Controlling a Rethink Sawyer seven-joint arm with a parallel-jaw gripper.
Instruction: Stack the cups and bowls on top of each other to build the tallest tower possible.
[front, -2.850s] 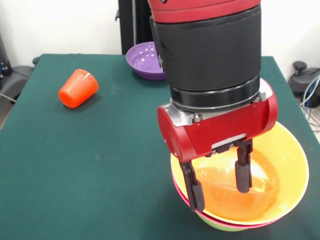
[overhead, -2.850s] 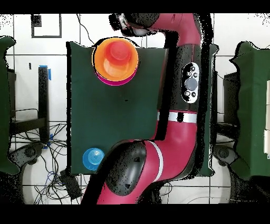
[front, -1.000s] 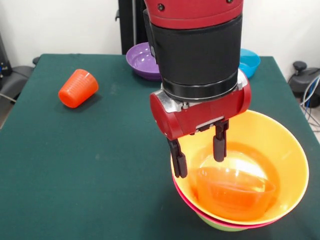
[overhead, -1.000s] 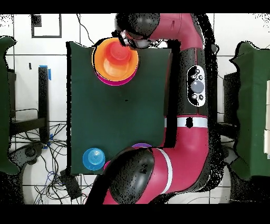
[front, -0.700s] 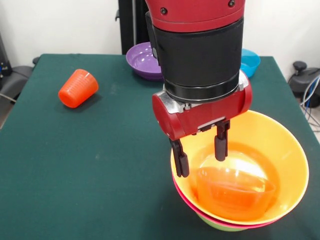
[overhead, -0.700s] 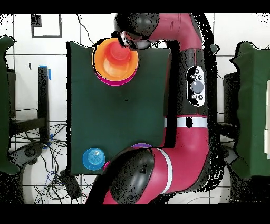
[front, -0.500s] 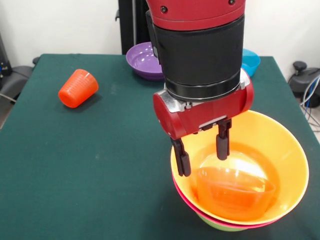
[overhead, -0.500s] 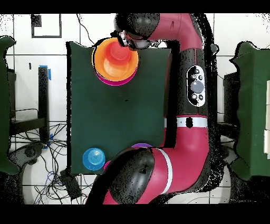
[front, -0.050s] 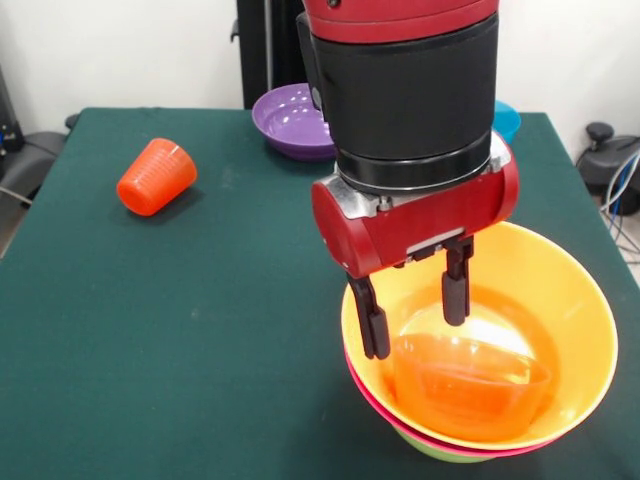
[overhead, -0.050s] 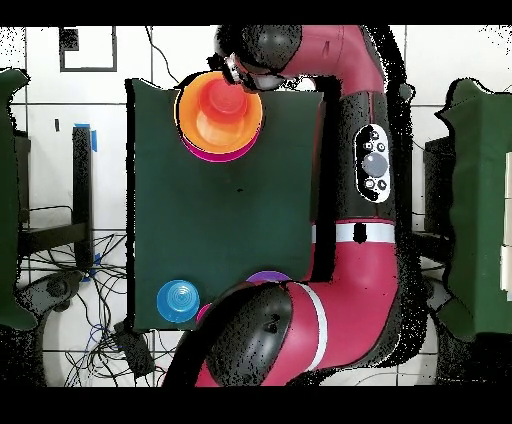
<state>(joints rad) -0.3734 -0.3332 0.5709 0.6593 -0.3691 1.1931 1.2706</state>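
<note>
My gripper hangs open and empty just above the near-left inside of the tower. One fingertip is outside the big orange bowl's rim and the other is over its hollow. The tower is a large orange bowl with a small orange bowl nested in it, a pink rim below and a green bowl lowest. The orange-red cup lies on its side at the far left, away from the gripper. From overhead, the tower sits at the table's top edge with the gripper at its rim.
A purple bowl stands at the table's far edge, and a blue bowl peeks out behind the arm. Overhead, the blue bowl is bottom left, and only a sliver of the purple bowl shows. The arm covers the table's right side.
The gripper moved across above the orange bowls, leaving the small orange bowl nested there, then drifted slightly right and a little lower. Its jaws stayed open. The bowls and cup did not move.
</note>
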